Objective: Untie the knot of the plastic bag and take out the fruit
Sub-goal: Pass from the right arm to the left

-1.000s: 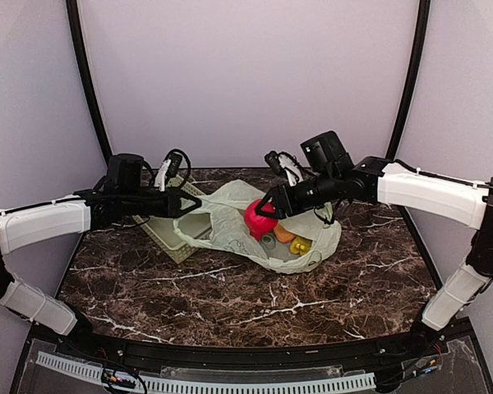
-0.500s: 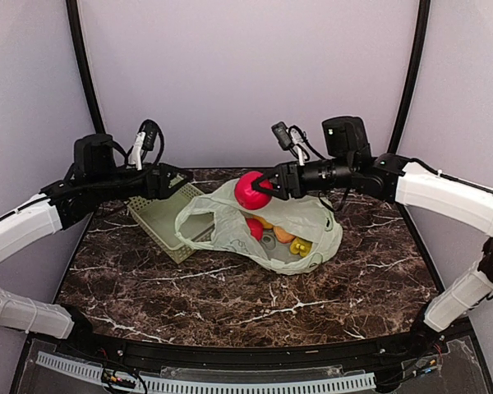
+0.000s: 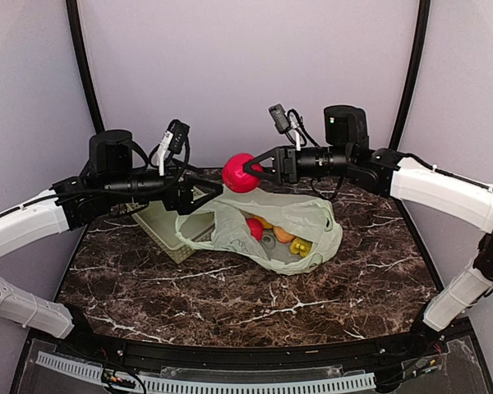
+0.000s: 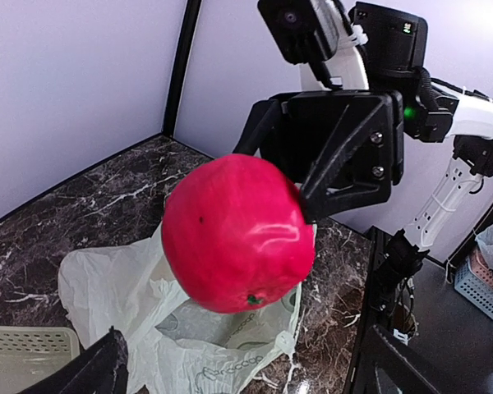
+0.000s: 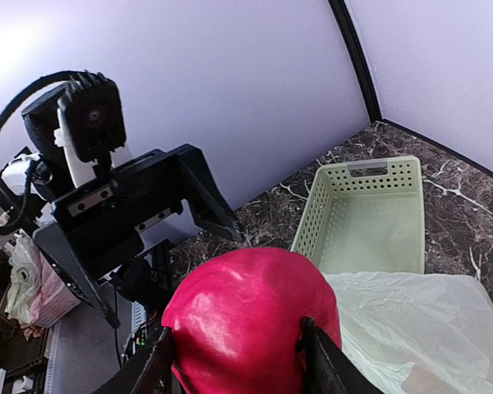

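Observation:
My right gripper (image 3: 251, 171) is shut on a red apple (image 3: 235, 174) and holds it in the air above the back left part of the plastic bag (image 3: 300, 215). In the right wrist view the apple (image 5: 246, 316) fills the space between both fingers (image 5: 319, 353). The left gripper (image 3: 212, 195) stands open just left of the apple, below it and apart from it. The pale green bag lies slack with its mouth gaping. More fruit (image 3: 283, 235) shows inside: red, orange and yellow pieces. The knot does not show.
A pale green perforated basket (image 3: 154, 220) sits left of the bag, under the left gripper; its rim (image 5: 366, 164) shows in the right wrist view. The booth's walls close in the back and sides of the dark marble table (image 3: 230, 295).
The right gripper has lifted the apple out of the bag and carried it up and left. The left gripper has let go of the bag's edge, opened and swung toward the apple.

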Controlling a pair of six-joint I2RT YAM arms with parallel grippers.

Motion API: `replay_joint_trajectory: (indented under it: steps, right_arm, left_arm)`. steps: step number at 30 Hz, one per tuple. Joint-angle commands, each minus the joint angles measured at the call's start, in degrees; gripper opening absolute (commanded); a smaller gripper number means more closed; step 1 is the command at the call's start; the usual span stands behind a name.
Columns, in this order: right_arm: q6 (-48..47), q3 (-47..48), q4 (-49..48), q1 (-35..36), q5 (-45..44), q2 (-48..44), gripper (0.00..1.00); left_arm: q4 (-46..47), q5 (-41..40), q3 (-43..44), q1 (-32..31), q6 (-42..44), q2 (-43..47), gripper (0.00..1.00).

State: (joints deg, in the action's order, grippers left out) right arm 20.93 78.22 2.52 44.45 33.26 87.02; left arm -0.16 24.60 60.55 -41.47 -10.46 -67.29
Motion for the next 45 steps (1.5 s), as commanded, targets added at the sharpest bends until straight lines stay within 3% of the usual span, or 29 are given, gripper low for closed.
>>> replay_joint_trajectory:
  steps: [1,18,32,37,40,45]
  right_arm:
    - [1.7,0.7,-4.9,-0.2,3.6,0.6,0.52]
    - [3.2,0.3,-6.2,-0.1,7.0,1.6,0.52]
    - [2.5,0.6,-4.2,0.1,7.0,2.2,0.52]
    - [2.5,0.6,-3.9,0.1,6.6,2.1,0.52]
    - [2.5,0.4,-3.8,0.1,6.0,1.8,0.52]
    - [2.3,0.4,-3.8,0.1,5.7,1.6,0.54]
  left_arm:
    - [1.5,-0.1,1.6,-0.5,-0.2,-2.5,0.99]
    - [10.3,7.3,4.0,-0.6,-6.9,-10.1,0.99]
    - [11.7,7.1,5.7,-0.6,-8.3,-12.0,0.98]
    - [11.5,7.0,5.5,-0.6,-8.3,-12.1,0.81]
    - [11.2,7.2,5.5,-0.6,-8.4,-12.2,0.82]
    - [10.5,7.4,5.5,-0.6,-8.3,-12.2,0.66]
